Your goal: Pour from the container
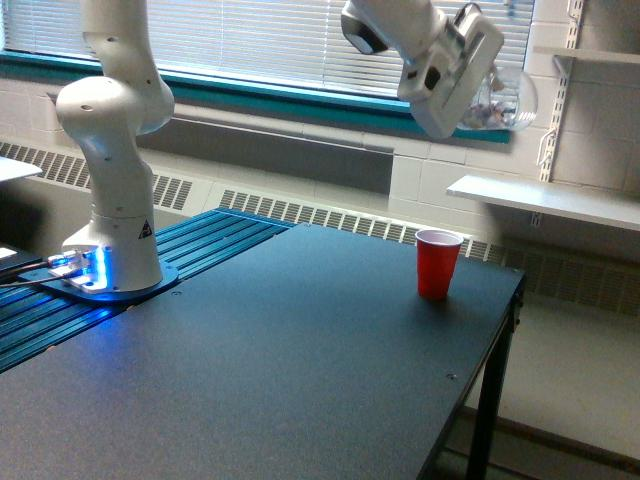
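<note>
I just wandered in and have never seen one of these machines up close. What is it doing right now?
A white robot arm is holding a small clear container in its end effector, high in the air, tipped on its side. There seems to be something small inside it. Below, slightly toward the exterior view's left, a red plastic cup stands upright on the dark table. Nothing is visibly pouring out.

Container [500, 100] high above cup [438, 263] — on table [300, 380]

Soft daylight through the blinds [260, 45] — slightly grainy, low-resolution.
</note>
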`<state>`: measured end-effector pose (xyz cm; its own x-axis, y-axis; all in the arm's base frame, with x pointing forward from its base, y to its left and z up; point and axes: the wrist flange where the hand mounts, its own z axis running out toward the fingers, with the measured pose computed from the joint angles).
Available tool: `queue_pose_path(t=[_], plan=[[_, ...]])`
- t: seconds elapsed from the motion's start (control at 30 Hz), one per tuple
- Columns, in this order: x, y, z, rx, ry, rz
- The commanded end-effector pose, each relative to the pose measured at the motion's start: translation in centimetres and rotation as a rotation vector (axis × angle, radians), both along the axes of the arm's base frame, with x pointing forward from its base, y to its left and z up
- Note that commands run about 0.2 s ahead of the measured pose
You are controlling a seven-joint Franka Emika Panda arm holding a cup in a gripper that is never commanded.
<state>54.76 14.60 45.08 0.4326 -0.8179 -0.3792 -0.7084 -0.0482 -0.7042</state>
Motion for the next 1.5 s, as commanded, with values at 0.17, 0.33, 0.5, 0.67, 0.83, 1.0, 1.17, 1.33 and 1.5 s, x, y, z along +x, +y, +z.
queue_pose_path(t=[0.17,0.33,0.5,0.67,0.83,1.0,1.17,1.33,1.5], plan=[[-2.2,6.5,-3.0,0.031,0.023,0.100],[-3.1,8.8,-4.1,0.074,0.044,0.117],[-4.0,10.7,-5.3,0.120,0.069,0.129],[-5.1,12.5,-6.9,0.150,0.100,0.148],[-5.9,13.1,-8.6,0.167,0.124,0.155],[-6.3,12.6,-9.8,0.188,0.141,0.139],[-7.2,12.4,-11.4,0.205,0.165,0.126],[-8.5,12.7,-13.2,0.231,0.196,0.121],[-9.7,13.2,-14.4,0.244,0.215,0.121]])
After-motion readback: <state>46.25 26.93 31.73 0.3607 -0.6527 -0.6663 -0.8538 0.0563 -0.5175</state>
